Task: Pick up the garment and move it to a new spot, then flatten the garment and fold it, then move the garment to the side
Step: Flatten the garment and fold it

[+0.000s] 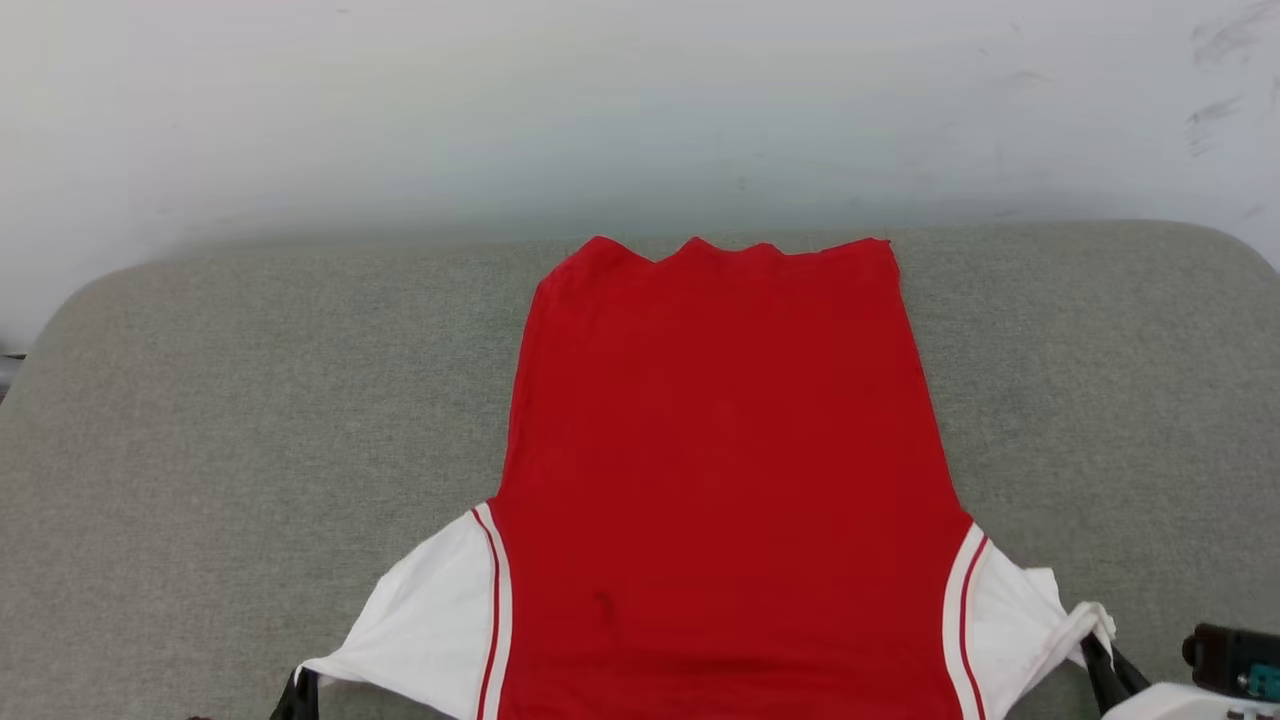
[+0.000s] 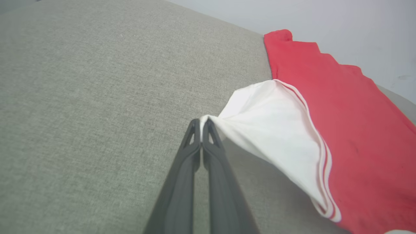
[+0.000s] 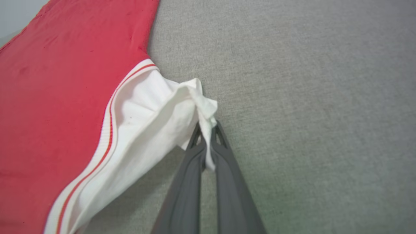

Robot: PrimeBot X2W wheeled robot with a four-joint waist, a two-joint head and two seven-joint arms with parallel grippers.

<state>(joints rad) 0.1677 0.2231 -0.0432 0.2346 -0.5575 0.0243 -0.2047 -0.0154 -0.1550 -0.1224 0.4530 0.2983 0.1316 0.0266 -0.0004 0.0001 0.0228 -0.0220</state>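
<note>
Sleeve tips are lying nearest the robot, and each one is being pinched by a gripper. The left gripper (image 2: 201,125) is pressing its two dark fingers together on the very corner of the white sleeve (image 2: 269,123) on the robot's left. The cloth is fanning out taut from the fingertips toward the red-and-white striped seam, and it is casting a shadow on the surface below. The right gripper (image 3: 207,130) is clamping the bunched, crumpled end of the other white sleeve (image 3: 152,117) in the same way, with a little tuft of fabric poking out past its fingers.

In the head view both grippers are sitting at the bottom edge, the left (image 1: 300,692) and the right (image 1: 1097,662), well apart, with the red jersey T-shirt (image 1: 720,450) spreading between them. Beyond the sleeves, the red body is lying flat and smooth on the grey fabric-covered surface (image 1: 250,400), narrowing as it is running away from the robot. Its far edge (image 1: 720,248) is ending in a slightly wavy line close to the back rim of the surface, just before the pale wall (image 1: 640,100).
</note>
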